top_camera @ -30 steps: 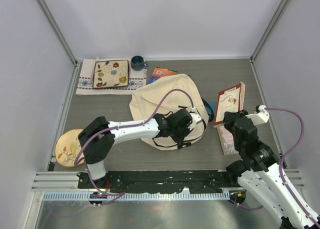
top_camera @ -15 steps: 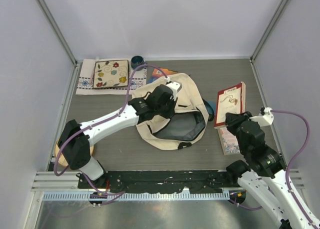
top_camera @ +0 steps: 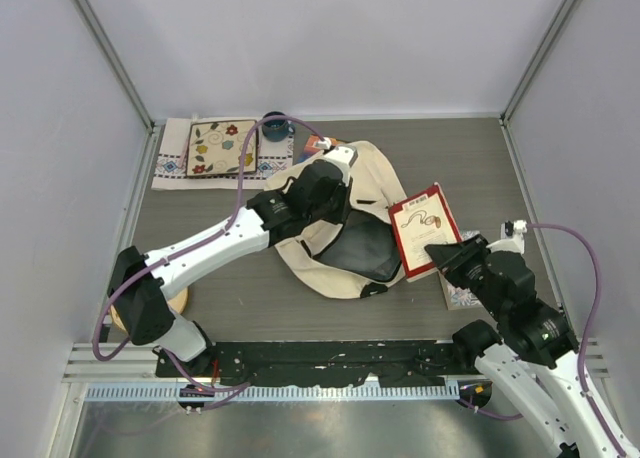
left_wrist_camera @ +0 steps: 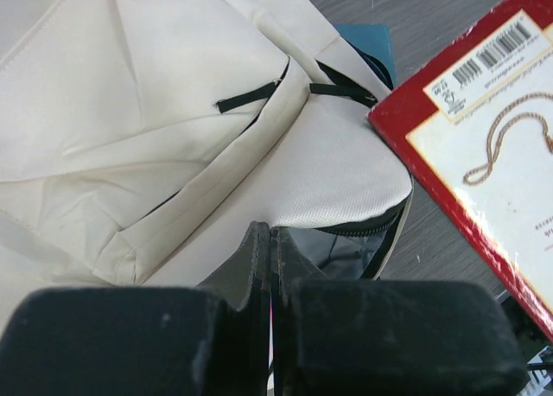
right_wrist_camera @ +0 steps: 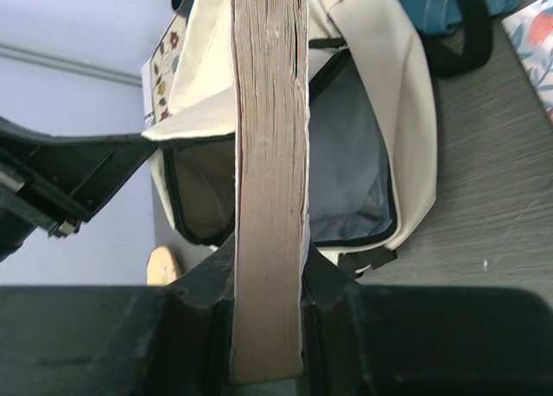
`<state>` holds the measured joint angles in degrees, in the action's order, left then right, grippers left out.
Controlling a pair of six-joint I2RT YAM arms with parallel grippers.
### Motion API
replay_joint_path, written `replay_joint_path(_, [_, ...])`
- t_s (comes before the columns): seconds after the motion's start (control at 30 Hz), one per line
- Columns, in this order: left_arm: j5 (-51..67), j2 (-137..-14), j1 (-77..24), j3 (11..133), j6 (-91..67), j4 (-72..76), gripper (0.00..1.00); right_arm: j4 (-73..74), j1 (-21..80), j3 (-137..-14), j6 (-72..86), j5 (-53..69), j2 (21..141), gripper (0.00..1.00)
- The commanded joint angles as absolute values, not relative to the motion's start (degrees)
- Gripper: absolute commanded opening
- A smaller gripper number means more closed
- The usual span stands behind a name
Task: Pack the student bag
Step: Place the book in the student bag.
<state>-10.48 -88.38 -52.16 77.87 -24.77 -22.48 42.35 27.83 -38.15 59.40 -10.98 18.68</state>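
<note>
Student bag [top_camera: 378,173]?
— Middle of the table [top_camera: 470,158], mouth open; left gripper [left_wrist_camera: 270,249] closed, seemingly pinching its rim.
— Right gripper [right_wrist_camera: 268,279]?
— Clamped on a red book [top_camera: 425,228], beside the opening.

I'm seeing bright, even overhead light in the top view with only soft, faint shadows on the surface [top_camera: 250,313], while up close both wrist views lose focus, the left tool [left_wrist_camera: 270,240] and right tool [right_wrist_camera: 268,279] reading as murky dark blurs.

Probably a lab rig: plain white walls [top_camera: 330,38], aluminium frame [top_camera: 110,48], grey table [top_camera: 260,300].
</note>
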Motion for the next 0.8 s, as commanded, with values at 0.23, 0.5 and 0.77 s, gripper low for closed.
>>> replay_joint_path(0.23, [-14.76, -86.04, -52.21, 81.12, -26.98, -15.73, 0.00, 41.57, 27.69, -42.43, 58.28, 5.98, 16.36, 0.01])
replay_joint_path(0.5, [-15.38, -87.27, -52.21, 82.00, -26.89, -17.31, 0.00, 41.14, 27.60, -47.46, 50.28, 1.93, 13.01, 0.01])
replay_joint_path(0.77, [-16.17, -88.15, -52.03, 83.32, -27.16, -18.19, 0.00, 41.66, 27.69, -47.11, 46.58, 18.15, 17.04, 0.01])
